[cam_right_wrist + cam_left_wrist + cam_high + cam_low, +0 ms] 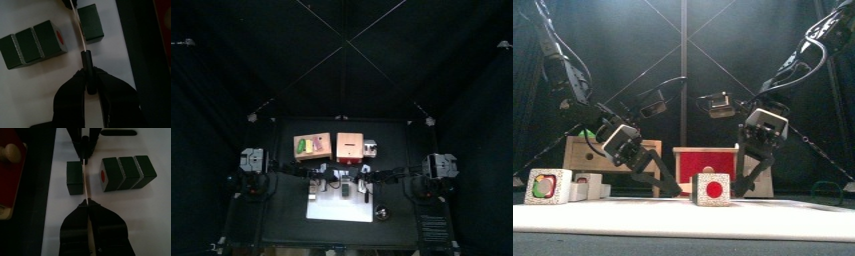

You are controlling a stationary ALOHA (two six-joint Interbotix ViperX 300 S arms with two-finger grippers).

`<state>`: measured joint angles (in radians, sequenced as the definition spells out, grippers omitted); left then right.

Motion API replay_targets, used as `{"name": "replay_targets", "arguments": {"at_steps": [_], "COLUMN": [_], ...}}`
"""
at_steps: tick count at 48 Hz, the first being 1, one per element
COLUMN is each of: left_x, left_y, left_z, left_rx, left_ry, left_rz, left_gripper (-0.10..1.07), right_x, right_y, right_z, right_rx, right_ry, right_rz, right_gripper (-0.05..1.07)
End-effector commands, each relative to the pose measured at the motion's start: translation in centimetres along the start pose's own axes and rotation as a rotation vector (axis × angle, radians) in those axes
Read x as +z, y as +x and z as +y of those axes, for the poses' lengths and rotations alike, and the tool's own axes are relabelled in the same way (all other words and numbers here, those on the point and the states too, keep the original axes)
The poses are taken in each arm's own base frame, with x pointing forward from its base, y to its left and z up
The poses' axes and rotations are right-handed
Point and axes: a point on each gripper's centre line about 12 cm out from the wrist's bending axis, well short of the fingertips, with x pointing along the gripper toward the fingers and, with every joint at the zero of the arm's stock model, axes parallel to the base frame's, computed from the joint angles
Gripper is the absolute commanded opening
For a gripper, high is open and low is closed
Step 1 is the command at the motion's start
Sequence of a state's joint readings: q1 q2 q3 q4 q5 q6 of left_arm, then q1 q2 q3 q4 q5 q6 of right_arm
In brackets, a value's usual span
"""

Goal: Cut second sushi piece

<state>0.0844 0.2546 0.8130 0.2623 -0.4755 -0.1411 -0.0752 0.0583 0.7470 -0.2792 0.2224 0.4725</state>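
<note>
Sushi, top view: the roll (344,188) lies on my white board (342,207) near the worktop's (291,225) front, small and hard to read from here.
Arms, top view: my left gripper (322,186) comes in from the left and my right gripper (366,186) from the right, both over the board's back edge; two boxes (330,148) stand behind them.
Sushi, front view: the three-segment roll lies on the board (687,215) with its end facing the camera, white-rimmed with a red middle; more pieces (553,186) stand at the far left.
Grippers, front view: left (657,182) and right (751,186) hang down on either side of that roll, a red box (706,160) behind.
Left wrist view: my left gripper (89,208) is clenched on the thin knife (86,180). Its blade lies between a single dark piece (75,176) and a block of three uncut segments (129,172) with a red end. My right gripper (87,145) grips the knife's other end.
Right wrist view: my right gripper (91,80) is clenched on the knife's dark handle (87,62). The blade (79,27) runs in the gap between the single piece (92,22) and the three-segment block (33,42).
</note>
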Motion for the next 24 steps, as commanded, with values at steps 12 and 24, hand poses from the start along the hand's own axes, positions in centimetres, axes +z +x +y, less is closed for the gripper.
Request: {"name": "replay_targets", "arguments": {"at_steps": [12,24], "left_x": [2.7,4.2], "left_y": [-1.5,-2.6], "left_z": [-0.3,-1.3], "left_rx": [-0.006,-0.031], "left_ry": [0.032,0.075], "left_rz": [-0.07,-0.117], "left_gripper": [0.32,0.32], "right_x": [1.9,2.0], "right_y": [-2.7,-4.0], "right_z": [0.8,2.8], "right_rx": [-0.004,0.03], "right_ry": [-0.006,-0.057], "right_rz": [-0.035,-0.056], "right_gripper": [0.13,0.13]}}
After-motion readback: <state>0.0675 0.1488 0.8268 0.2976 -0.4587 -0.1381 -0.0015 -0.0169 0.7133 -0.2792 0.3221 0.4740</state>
